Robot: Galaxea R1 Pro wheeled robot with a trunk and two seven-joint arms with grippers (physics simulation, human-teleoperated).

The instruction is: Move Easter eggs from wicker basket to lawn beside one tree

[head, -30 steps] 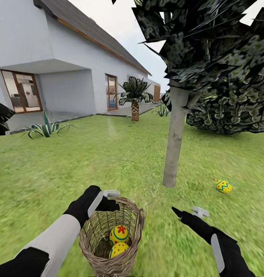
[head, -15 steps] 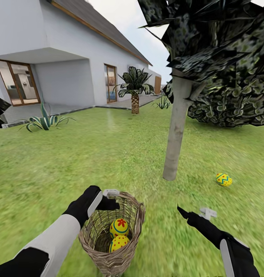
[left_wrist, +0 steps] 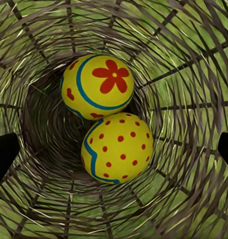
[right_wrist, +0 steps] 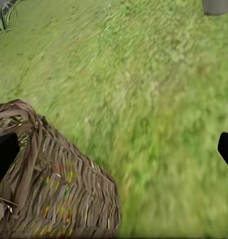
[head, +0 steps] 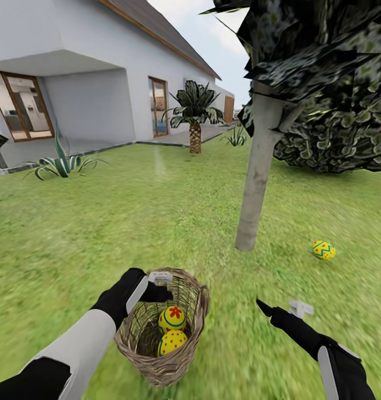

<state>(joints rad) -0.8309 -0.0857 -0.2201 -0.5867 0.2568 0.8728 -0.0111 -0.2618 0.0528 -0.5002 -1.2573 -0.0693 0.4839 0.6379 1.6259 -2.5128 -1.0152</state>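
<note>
black fingertips at the two side edges of the left wrist view stand wide apart, the left gripper (left_wrist: 114, 147) open and empty, looking straight down into the wicker basket (left_wrist: 39, 45), where the red-dotted egg (left_wrist: 117, 147) lies right between the fingertips and the red-flower egg (left_wrist: 98, 87) touches it on the upper side of the frame. in the head view that gripper (head: 159, 283) hovers over the basket's far rim at lower centre, so the dotted egg (head: 172, 342) is directly below the jaws and the left arm is plainly the nearer one. neither egg's long axis can be told from above. the right gripper (head: 279, 311), at lower right, also shows fingertips well apart with nothing between them; it hangs over the lawn (head: 101, 222) beside the basket. the blue-zigzag egg (head: 323, 250) lies on the grass at right of centre, near the pale grey trunk of the tree (head: 257, 183), with the palm and white house beyond in the upper left.
</note>
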